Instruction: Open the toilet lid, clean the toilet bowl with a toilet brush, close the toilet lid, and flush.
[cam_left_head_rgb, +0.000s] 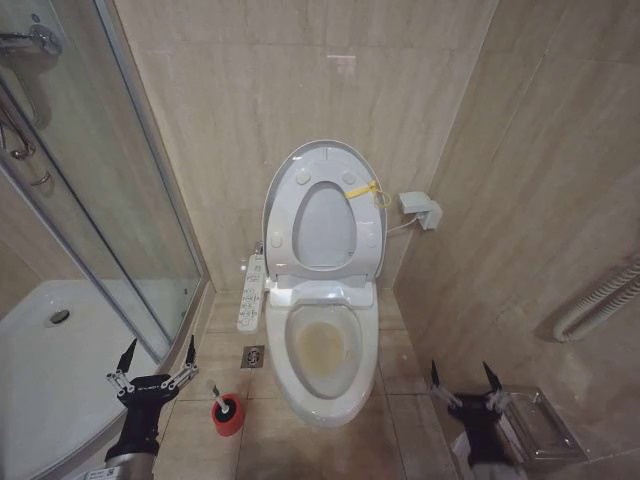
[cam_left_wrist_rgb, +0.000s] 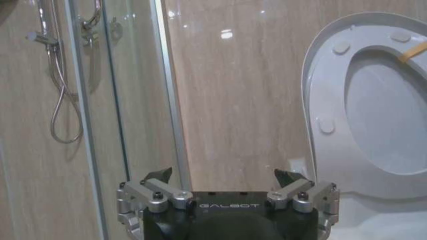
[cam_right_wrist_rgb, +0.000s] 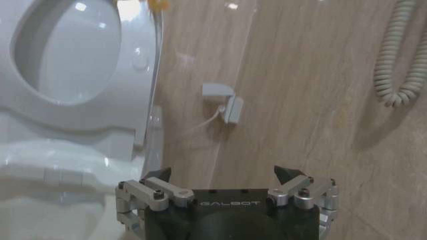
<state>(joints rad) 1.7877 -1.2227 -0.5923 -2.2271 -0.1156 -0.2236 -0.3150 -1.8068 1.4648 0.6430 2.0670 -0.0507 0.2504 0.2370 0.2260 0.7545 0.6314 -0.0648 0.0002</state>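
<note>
At the centre of the head view stands the toilet bowl (cam_left_head_rgb: 322, 350), and it's wide open: the toilet lid (cam_left_head_rgb: 283, 180) is tipped upright against the beige tiled wall (cam_left_head_rgb: 230, 100), with the seat ring (cam_left_head_rgb: 325, 222) raised flat against it and a yellow tie (cam_left_head_rgb: 368, 190) on the ring's right side. A yellowish patch sits in the bottom of the bowl. The long white button panel (cam_left_head_rgb: 252, 292) runs along the bowl's left side, and just below it a small square floor drain (cam_left_head_rgb: 253, 356) is set in the tiles.

Down in the lower left of the frame, the left gripper (cam_left_head_rgb: 152, 358) hovers with its fingers spread wide and nothing between them. Just to its right, on the floor, there's the toilet brush (cam_left_head_rgb: 214, 389) standing in its round red cup holder (cam_left_head_rgb: 227, 414), close beside the gripper but not touched by it. To the gripper's left are the glass shower door (cam_left_head_rgb: 110, 200) and the white shower tray (cam_left_head_rgb: 40, 370).

Lower right of the frame now: the right gripper (cam_left_head_rgb: 463, 385) hangs low near the right-hand wall, fingers also wide apart and empty, well apart from the bowl. A small white wall box (cam_left_head_rgb: 420, 208) sits to the right of the lid, and a coiled hose (cam_left_head_rgb: 600, 300) shows at the right edge.
</note>
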